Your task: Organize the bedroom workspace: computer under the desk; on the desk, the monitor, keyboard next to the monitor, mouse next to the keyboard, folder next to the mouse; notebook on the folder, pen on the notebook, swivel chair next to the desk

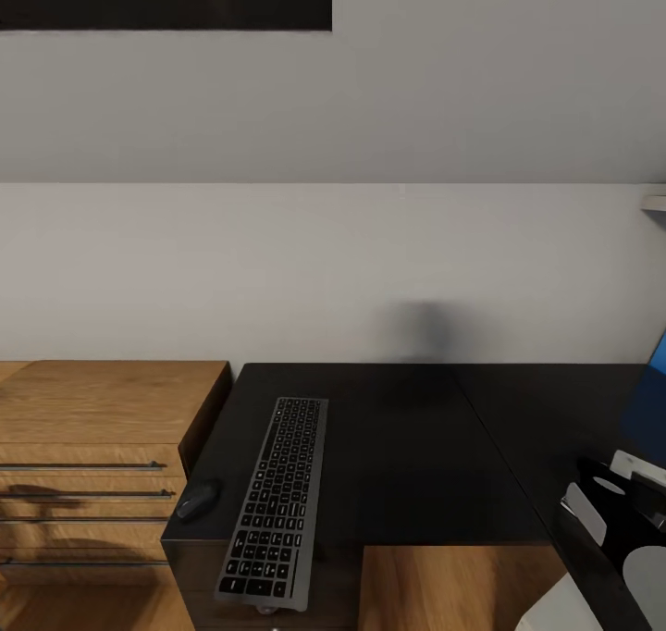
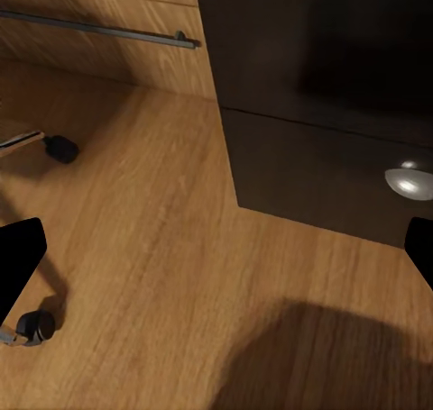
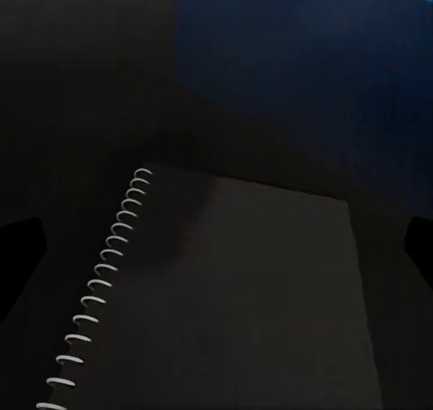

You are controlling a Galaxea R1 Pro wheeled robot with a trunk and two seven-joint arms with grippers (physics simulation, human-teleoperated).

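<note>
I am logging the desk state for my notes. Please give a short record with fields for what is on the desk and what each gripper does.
desk: glossy black top
keyboard: on the desk, near its left end
mouse: on the desk, left of the keyboard, close beside it
notebook: spiral-bound, lying flat below the right gripper
monitor: blue screen, just beyond the notebook
left gripper: open, over the wooden floor
right gripper: open, holding nothing

My keyboard (image 1: 276,504) lies lengthwise on the black desk (image 1: 407,446), mouse (image 1: 196,499) just beside it; below my right claw (image 3: 216,239), probably the notebook (image 3: 244,293), spiral-bound, near the blue monitor screen.
</note>
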